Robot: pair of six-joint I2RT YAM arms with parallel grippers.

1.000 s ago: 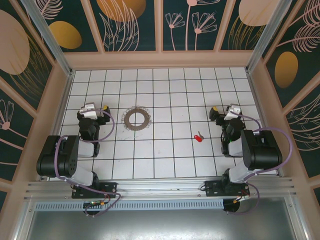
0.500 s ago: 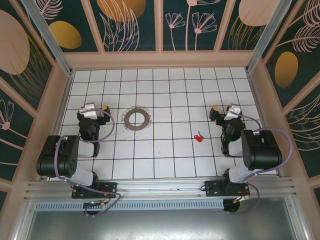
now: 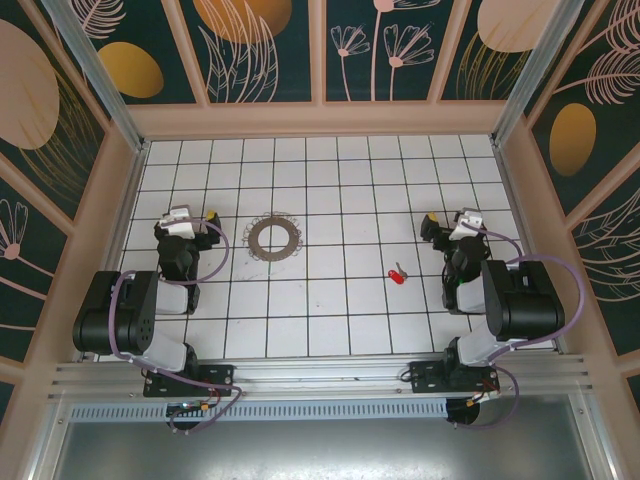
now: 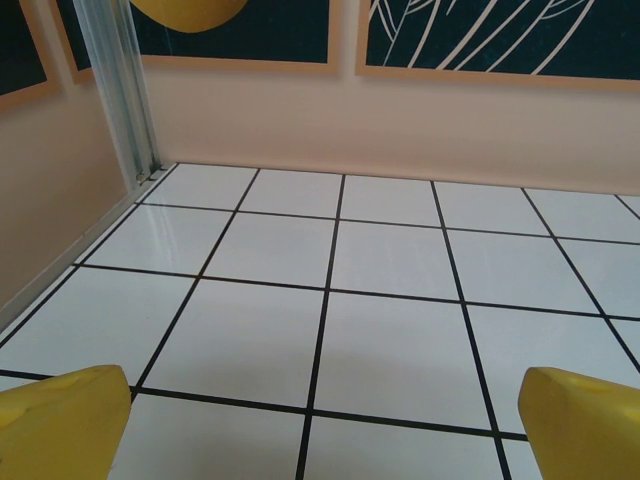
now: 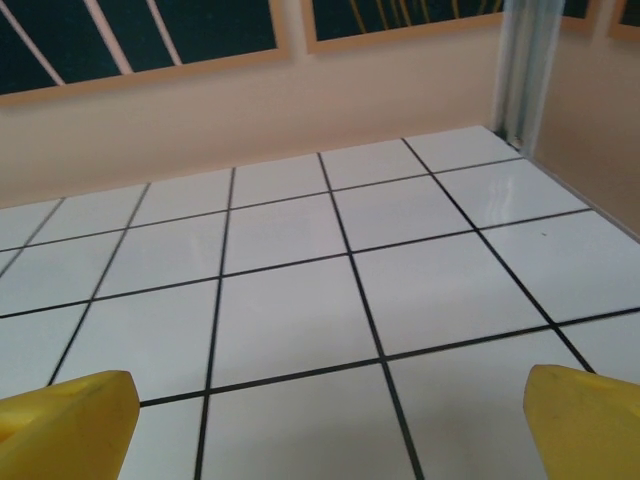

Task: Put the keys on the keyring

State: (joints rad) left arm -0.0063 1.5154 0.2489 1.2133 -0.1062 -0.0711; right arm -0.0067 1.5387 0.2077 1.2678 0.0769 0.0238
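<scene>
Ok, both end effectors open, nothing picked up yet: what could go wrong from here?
The red key is tiny and lies flat on the tiles, so the right end effector may nudge it away instead of pinching it.
The keyring is a wide ring lying flat; the left end effector could drag it out of place.

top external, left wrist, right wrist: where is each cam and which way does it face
top external: above, behind the arms, looking down on table, keyring, keys; both arms show.
left wrist: on the left arm, facing the far wall; left fingers at bottom corners.
right wrist: same on the right arm; right fingers.
shared: wrist views both see table, far wall.
</scene>
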